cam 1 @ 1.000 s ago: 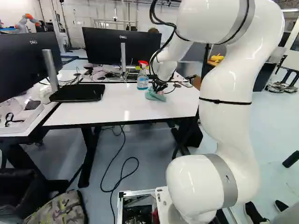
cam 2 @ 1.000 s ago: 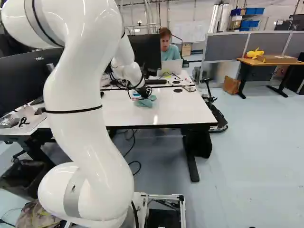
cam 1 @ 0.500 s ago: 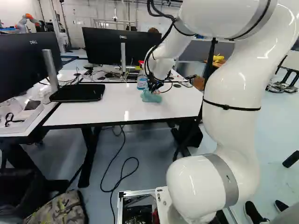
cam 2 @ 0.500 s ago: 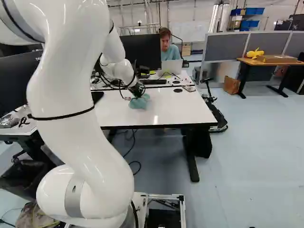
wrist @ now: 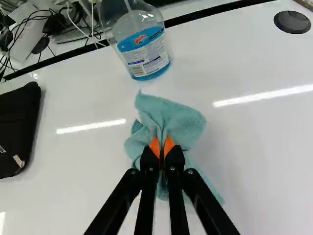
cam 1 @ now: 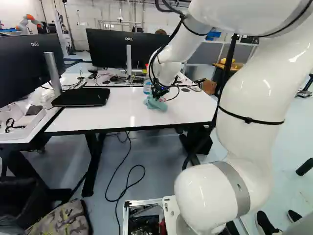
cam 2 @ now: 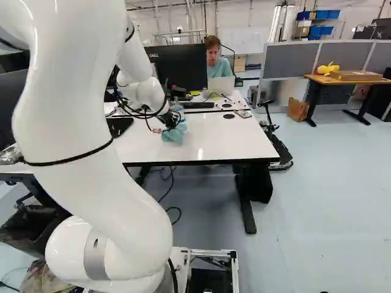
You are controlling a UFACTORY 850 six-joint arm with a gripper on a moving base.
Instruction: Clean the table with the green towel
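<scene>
While your fingers (cam 1: 157, 95) pinch the green towel (wrist: 173, 117) between them, you have it on the table (cam 1: 98, 117), near the left base view's centre, close to the spray bottle (wrist: 146, 56).

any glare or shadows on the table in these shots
Wrist view: bright streaks on the white table on both sides of the green towel, soft shadow along the flat black thing; both base views: a small glare patch near the table's front edge, glints on the arm.
</scene>
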